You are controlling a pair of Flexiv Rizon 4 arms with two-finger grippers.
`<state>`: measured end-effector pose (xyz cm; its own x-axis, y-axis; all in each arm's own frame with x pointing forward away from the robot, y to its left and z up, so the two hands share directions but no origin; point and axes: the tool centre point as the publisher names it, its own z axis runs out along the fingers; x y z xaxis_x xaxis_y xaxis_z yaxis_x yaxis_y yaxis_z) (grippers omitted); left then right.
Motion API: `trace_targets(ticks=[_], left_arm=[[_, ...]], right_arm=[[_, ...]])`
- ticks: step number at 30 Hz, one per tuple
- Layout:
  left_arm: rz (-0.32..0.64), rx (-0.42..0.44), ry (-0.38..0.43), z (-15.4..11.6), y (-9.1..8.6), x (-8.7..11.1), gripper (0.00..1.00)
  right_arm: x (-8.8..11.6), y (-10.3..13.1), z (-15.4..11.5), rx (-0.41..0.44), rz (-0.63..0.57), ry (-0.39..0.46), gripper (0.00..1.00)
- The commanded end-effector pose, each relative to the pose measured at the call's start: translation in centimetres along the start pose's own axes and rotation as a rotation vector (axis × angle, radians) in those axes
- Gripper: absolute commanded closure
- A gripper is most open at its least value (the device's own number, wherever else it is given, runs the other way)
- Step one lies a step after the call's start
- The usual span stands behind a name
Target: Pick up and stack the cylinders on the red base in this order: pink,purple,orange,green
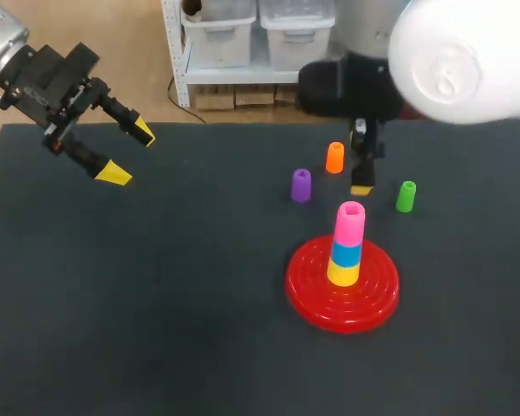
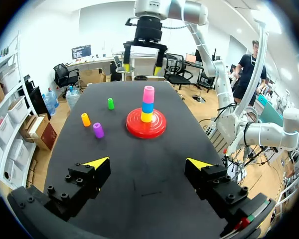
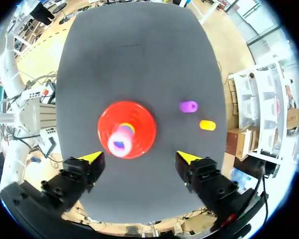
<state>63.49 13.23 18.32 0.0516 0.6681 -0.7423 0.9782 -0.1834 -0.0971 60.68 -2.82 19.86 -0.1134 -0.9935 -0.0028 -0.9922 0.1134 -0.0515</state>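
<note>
red base (image 1: 310,296) nearest me, bearing yellow piece (image 1: 343,272), blue piece (image 1: 346,251), pink cylinder (image 1: 350,222) on top | beyond: purple cylinder (image 1: 302,185), green cylinder (image 1: 406,196), orange cylinder (image 1: 334,158) loose on table (image 1: 156,303) | my right gripper (image 3: 139,157) above the base, fingers wide, empty | my left gripper (image 1: 128,152) wide, empty, far left | green cylinder shows in left wrist view, not right wrist view
</note>
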Motion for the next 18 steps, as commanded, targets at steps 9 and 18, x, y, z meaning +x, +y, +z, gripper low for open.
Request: trace_targets(ticks=[9,18], left_arm=[[0.001,0.005,0.001,-0.1,0.2,0.1,0.0],[0.001,0.005,0.001,-0.1,0.2,0.1,0.0]], right_arm=[[2.0,-6.4,-0.3,0.006,0.039,0.025,0.0],[1.8,-10.3,2.0,-0.008,0.068,0.052,0.0]])
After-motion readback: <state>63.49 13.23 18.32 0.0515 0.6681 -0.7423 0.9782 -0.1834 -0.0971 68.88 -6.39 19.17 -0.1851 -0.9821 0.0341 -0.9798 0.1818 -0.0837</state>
